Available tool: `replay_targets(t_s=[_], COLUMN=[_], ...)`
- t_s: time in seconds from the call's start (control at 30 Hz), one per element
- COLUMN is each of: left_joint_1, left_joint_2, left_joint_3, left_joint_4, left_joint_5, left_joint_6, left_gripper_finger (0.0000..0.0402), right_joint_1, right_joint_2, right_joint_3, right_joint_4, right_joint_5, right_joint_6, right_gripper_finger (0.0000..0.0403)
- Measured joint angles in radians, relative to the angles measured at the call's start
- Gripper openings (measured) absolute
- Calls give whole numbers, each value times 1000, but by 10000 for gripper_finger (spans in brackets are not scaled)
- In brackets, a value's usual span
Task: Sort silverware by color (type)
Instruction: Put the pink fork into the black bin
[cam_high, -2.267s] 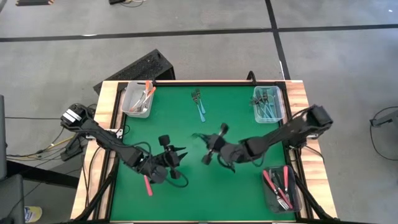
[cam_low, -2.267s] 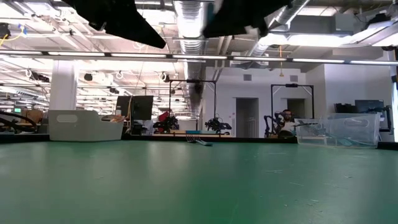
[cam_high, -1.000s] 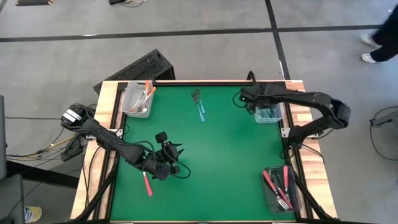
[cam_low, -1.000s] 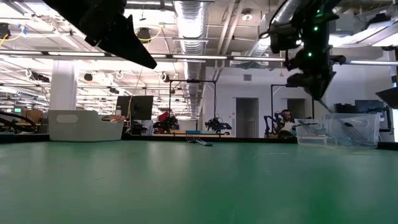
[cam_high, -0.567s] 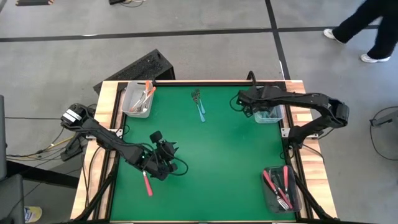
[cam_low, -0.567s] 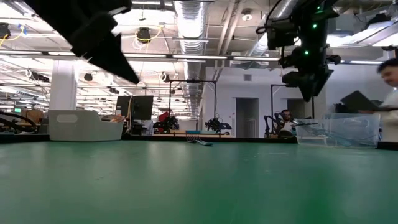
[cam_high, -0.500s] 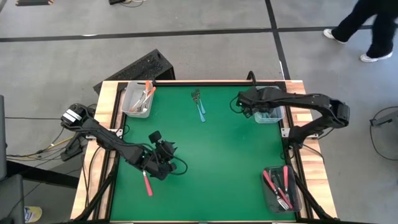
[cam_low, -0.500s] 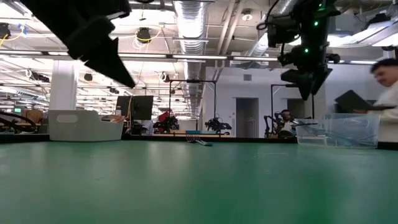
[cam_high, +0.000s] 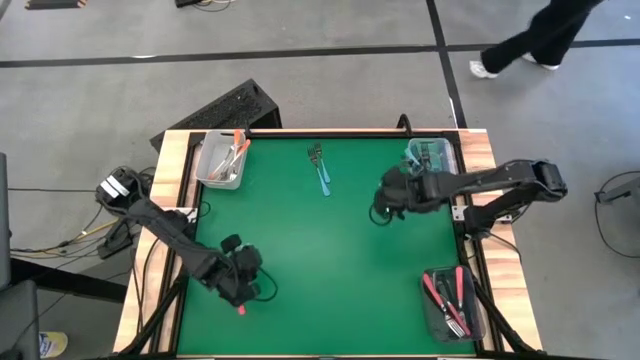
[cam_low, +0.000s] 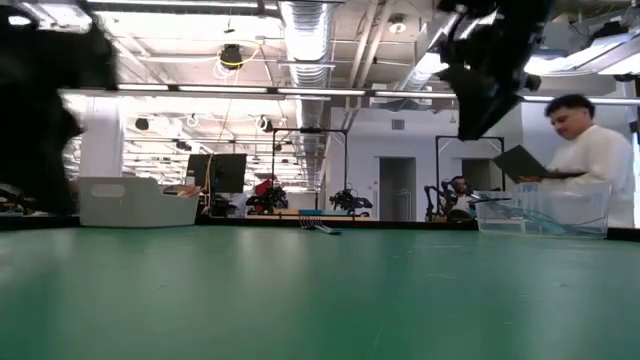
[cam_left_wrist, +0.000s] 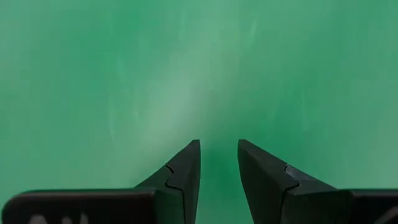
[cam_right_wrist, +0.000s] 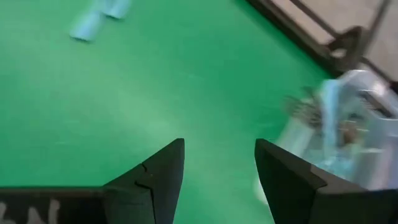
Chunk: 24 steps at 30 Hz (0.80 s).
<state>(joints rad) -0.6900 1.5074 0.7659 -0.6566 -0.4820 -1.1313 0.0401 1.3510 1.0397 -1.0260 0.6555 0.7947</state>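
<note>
My left gripper (cam_high: 238, 288) (cam_left_wrist: 219, 149) hovers low over the near-left part of the green mat, open, with only bare mat between its fingers. A pink-red fork lies on the mat right beside it; only its near end (cam_high: 241, 310) shows past the arm. My right gripper (cam_high: 381, 206) (cam_right_wrist: 219, 149) stands open above the mat, a little toward the centre from the clear bin of light blue forks (cam_high: 432, 162) (cam_right_wrist: 348, 118). Two light blue forks (cam_high: 320, 170) lie on the mat at the far middle; both handle ends show in the right wrist view.
A clear bin with orange forks (cam_high: 222, 160) stands at the far left corner. A dark bin with pink-red forks (cam_high: 452, 298) stands at the near right corner. A person (cam_low: 590, 150) with a laptop walks past beyond the table's far right.
My right gripper has swung from over the far-right clear bin toward the table's near side and centre. My left gripper has gone down and toward the near left edge, tipping steeper, and now covers most of the pink-red fork, which has stayed in place.
</note>
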Motion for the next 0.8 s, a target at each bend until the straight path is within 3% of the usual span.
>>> replay_targets(t_s=[0.17,0.33,0.6,0.8], left_joint_1=[-108,-193,-258,-264], left_joint_2=[0,0,0,0], left_joint_3=[-26,-25,-25,21], left_joint_4=[-14,-13,-14,-50], left_joint_5=[81,146,204,192], left_joint_6=[-308,-511,-622,-587], left_gripper_finger=[95,95,95,95], right_joint_1=[132,215,249,248], right_joint_2=[31,97,189,227], right_joint_3=[1,0,0,0], right_joint_4=[174,351,469,508], right_joint_5=[45,55,54,50], right_joint_6=[90,88,89,90], right_gripper_finger=[221,221,221,221])
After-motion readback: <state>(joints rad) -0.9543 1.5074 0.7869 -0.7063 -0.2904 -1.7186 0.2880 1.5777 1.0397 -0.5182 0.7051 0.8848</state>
